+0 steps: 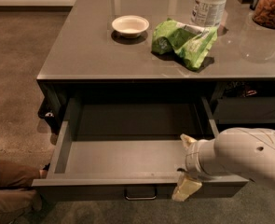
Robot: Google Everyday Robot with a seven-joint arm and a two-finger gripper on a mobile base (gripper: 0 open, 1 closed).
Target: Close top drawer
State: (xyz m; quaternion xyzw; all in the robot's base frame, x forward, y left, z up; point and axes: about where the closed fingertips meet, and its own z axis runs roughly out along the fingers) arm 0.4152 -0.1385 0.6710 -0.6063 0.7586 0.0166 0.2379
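Observation:
The top drawer (104, 179) stands pulled far out from under the grey counter (81, 55), showing its paler grey inner box. Its small metal loop pull (140, 193) sits at the centre of the dark front. My gripper (186, 167), on a white arm coming in from the right, is at the right part of the drawer's front edge. It is open and straddles the front panel: one cream fingertip (188, 141) is inside the box and the other (185, 190) hangs outside the front face.
On the counter stand a white bowl (130, 25), a green bag (183, 40), a white jar (210, 4) and a jar of brown snacks (270, 6). A dark neighbouring compartment (249, 107) lies to the right. A person's leg (6, 190) is on the floor at lower left.

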